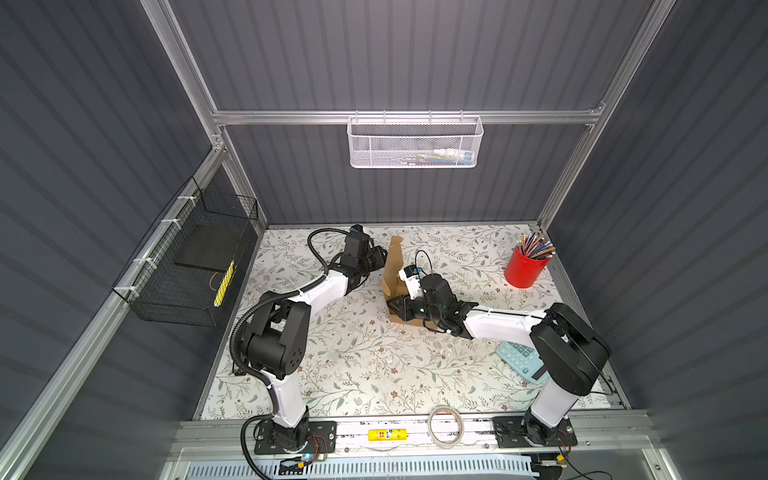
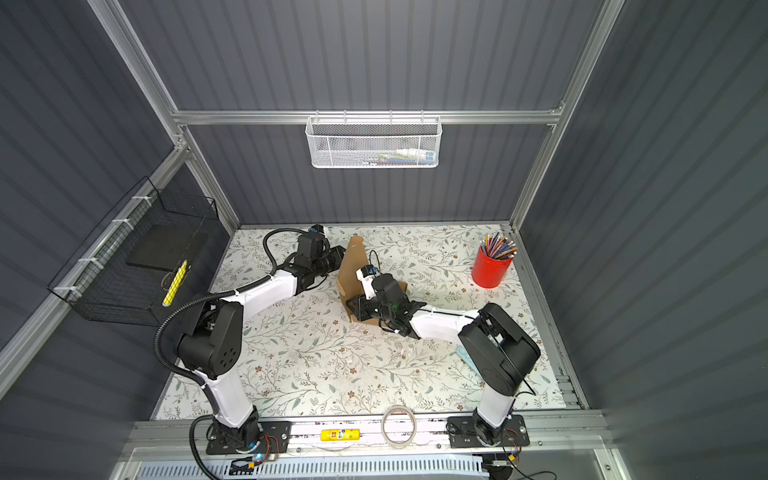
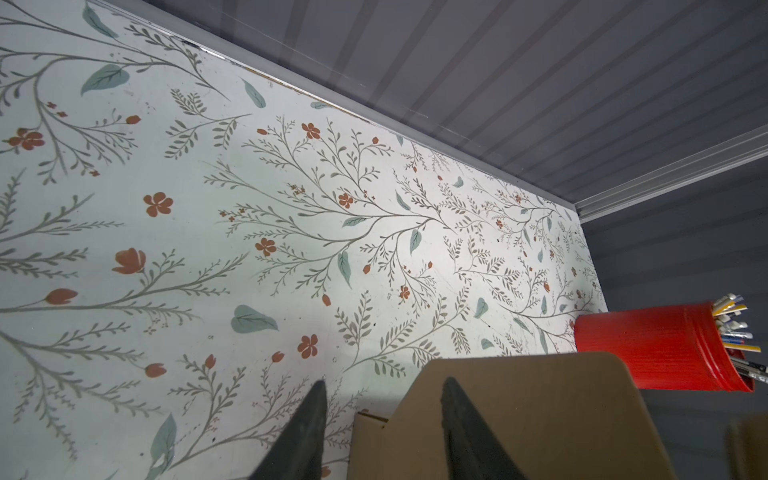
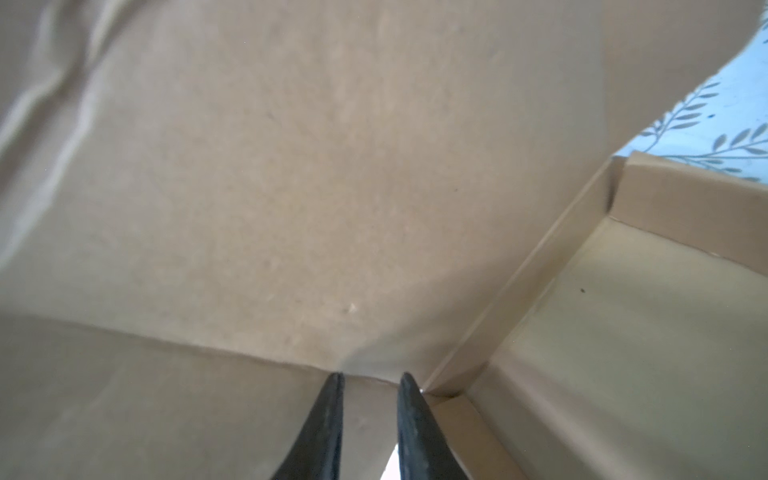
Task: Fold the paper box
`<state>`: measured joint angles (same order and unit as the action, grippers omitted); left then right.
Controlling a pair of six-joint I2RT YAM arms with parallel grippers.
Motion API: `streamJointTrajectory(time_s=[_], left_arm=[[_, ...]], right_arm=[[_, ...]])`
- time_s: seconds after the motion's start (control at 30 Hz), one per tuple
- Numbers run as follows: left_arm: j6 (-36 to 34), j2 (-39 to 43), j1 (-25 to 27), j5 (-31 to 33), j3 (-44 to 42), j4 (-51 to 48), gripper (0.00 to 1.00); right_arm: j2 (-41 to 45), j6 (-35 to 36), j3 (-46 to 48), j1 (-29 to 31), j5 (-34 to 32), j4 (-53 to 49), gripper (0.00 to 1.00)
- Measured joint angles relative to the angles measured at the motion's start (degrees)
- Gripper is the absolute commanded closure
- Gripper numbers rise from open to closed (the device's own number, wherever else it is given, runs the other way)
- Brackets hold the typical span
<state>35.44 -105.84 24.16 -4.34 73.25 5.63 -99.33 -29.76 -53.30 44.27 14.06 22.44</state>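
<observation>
**Light, stiff cardboard: work it at the creases**

The paper box (image 1: 394, 266) sits toward the back middle of the floral table (image 1: 353, 361), its tray half formed and one broad panel standing up. It looks light and stiff, so it may slide or spring back. Pressing beside a crease should serve better than pinching.

The right gripper (image 4: 372, 376) is inside the tray with its fingers narrowly apart, tips at the fold and clamping nothing. The left gripper (image 3: 382, 382), fingers well apart, is at the panel's outer face.
</observation>
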Motion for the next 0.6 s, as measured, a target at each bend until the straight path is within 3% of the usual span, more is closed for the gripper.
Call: streamJointTrajectory(time_s=[0.6], left_arm=[[-3.93,-5.81,-0.63,-8.79,10.19,-6.29,0.55]], right_arm=[[-4.02,-1.49,-3.8,1.2,-2.95,4.39,0.74]])
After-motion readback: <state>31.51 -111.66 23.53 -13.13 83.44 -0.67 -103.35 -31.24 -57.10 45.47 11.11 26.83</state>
